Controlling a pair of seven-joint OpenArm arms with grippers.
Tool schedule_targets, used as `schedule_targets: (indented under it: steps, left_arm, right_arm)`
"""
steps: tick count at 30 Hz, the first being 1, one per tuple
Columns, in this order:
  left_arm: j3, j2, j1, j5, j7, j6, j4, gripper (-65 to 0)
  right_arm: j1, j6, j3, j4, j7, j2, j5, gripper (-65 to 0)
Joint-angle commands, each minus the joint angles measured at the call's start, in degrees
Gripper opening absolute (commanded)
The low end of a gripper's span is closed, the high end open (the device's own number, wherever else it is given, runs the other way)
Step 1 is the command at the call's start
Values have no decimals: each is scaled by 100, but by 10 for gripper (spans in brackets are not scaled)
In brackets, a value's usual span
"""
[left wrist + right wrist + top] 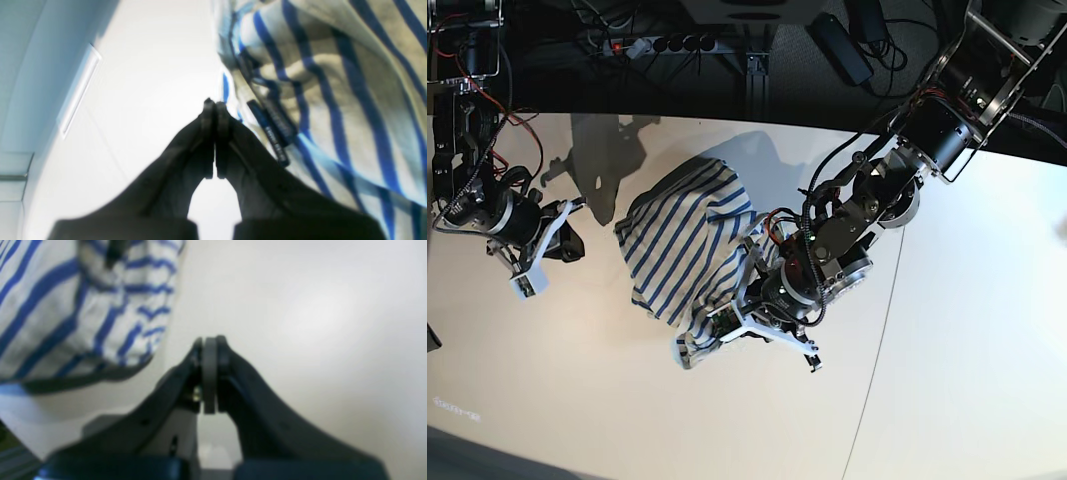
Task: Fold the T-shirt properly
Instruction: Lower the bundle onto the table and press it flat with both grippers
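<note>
The T-shirt (682, 250) lies crumpled in a heap near the middle of the white table (967, 400), cream-white with thin blue stripes, its lower edge trailing toward the front of the table.

Left gripper (215, 104): fingers (208, 115) pressed together with nothing visibly between them. In the left wrist view the striped cloth lies just beside the fingers, with the dark neck label (268, 133) exposed in the folds. In the base view this arm reaches across the shirt's near edge and hides part of it.

Right gripper (210, 340): fingers (209, 373) together, with nothing between them. It sits well apart from the shirt in the base view, out over bare table; a rounded fold of the shirt fills the upper left of the right wrist view.

A thin dark seam line (877, 350) crosses the table. Behind the far edge the room is dark, with a power strip (662, 44), loose cables (607, 20) and a black adapter block (842, 45) on the floor.
</note>
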Motion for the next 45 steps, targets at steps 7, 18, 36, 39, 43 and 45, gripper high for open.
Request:
schedule_targets:
  steps: [7, 18, 36, 39, 43, 45]
  left_arm:
    - [-28, 17, -155, -201, -66, 127, 87, -650]
    - [-17, 48, -96, -321, -509, -179, -295, -650]
    - [72, 719, -162, -39, -964, -343, -955, -650]
    - [72, 863, -164, -13, -946, -341, -955, -650]
    - [72, 890, -212, 24, -949, -339, -955, -650]
    - [72, 890, -227, 26, -944, -339, -955, -650]
  right_arm:
    - [1019, 378, -177, -763, 485, 9, 28, -650]
    - [1462, 378, -988, -1283, 232, -568, 83, -650]
    - [15, 378, -975, -297, 35, -592, 372, -650]
    - [-177, 378, -933, -116, 37, -595, 354, -650]
    - [-315, 380, -881, 46, 37, -605, 380, -650]
    - [-363, 378, -879, 98, 37, -627, 376, -650]
